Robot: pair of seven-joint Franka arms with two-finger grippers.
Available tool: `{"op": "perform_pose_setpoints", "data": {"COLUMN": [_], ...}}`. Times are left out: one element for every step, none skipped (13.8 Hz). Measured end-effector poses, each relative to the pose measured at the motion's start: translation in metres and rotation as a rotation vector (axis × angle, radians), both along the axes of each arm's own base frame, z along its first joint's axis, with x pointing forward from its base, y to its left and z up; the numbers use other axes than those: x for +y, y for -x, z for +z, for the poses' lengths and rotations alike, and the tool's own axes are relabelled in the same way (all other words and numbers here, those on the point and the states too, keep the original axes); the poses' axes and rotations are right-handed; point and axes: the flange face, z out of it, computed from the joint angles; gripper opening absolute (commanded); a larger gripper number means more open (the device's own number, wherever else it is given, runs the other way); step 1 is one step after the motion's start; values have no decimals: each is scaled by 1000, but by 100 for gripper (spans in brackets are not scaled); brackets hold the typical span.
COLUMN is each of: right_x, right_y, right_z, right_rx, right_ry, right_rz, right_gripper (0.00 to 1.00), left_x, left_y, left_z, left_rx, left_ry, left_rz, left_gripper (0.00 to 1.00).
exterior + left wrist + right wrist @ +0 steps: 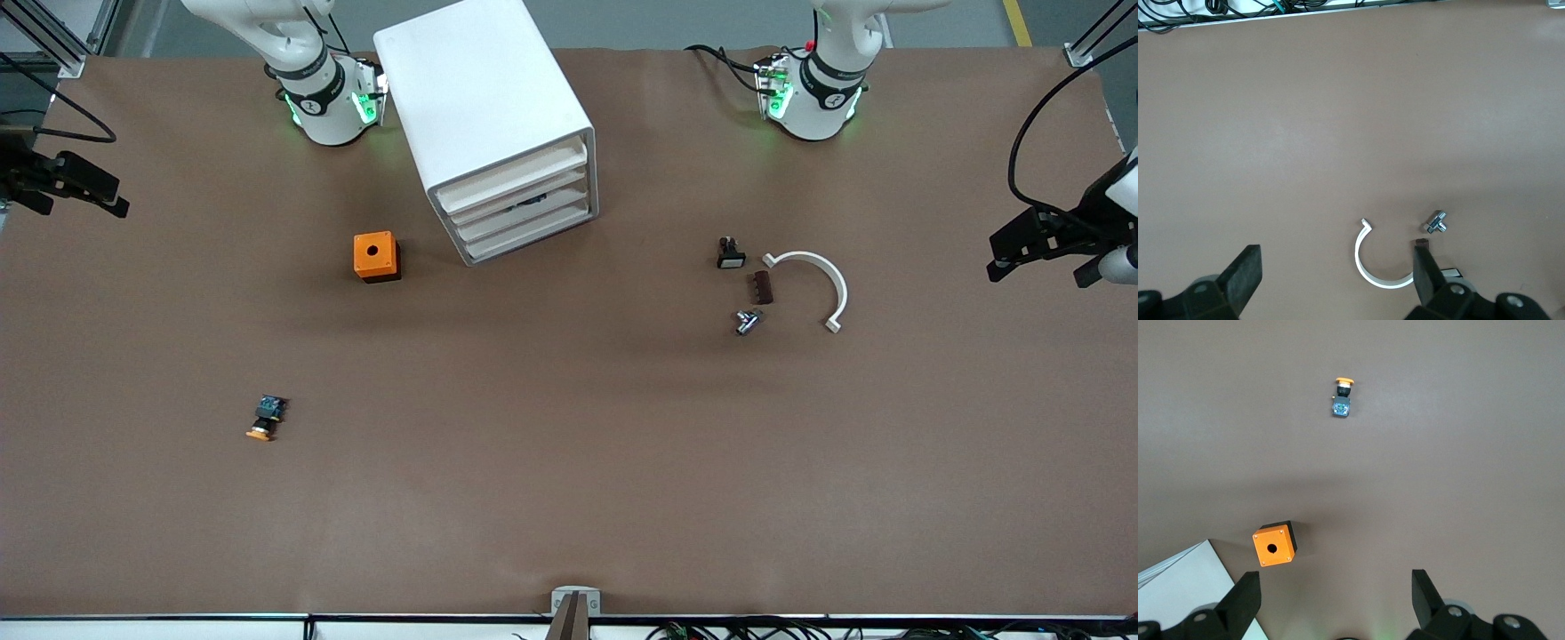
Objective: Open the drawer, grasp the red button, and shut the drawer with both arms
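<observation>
A white cabinet (498,133) with three drawers (524,209) stands near the right arm's base, all drawers pushed in. A dark thing shows in the gap between two drawers. The button is in view. Both arms rise out of the front view above their bases. My left gripper (1336,267) hangs high over the table, open and empty, above a white half ring (1371,263). My right gripper (1336,587) is also high, open and empty, over bare table beside the orange box (1273,545) and a corner of the cabinet (1185,580).
An orange box with a hole (376,256) sits beside the cabinet. An orange-capped push-button part (266,418) lies nearer the front camera. Toward the left arm's end lie the half ring (818,284), a black part (730,254), a brown strip (762,287) and a metal piece (747,321).
</observation>
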Motion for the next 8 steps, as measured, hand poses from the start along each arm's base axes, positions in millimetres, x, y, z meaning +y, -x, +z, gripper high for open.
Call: {"op": "perform_pose_setpoints", "data": {"right_x": [0,0,0,0,0,0,0,0], "right_y": [0,-1,-1,-1,-1,-1,-1,-1], "right_z": [0,1,1,1,1,2,2,2], "right_rx": [-4,-7,-10,-12,-13,-14,-18,-19], "right_ry": [0,1,1,1,1,1,1,1], "right_rz": [0,0,0,1,1,1,1,1], "right_gripper": [100,100,100,100,100,100,100,100], "left_x": [0,0,0,1,2,4,5,7], "left_y": [0,0,0,0,0,0,0,-1], "left_z": [0,0,0,0,0,0,-2,-4], "left_rx": [0,0,1,1,1,2,5,11], "left_ry": [0,0,0,0,0,0,0,0], "left_rz": [0,0,1,2,4,7,10,14], "left_gripper": [100,100,100,100,100,100,100,100]}}
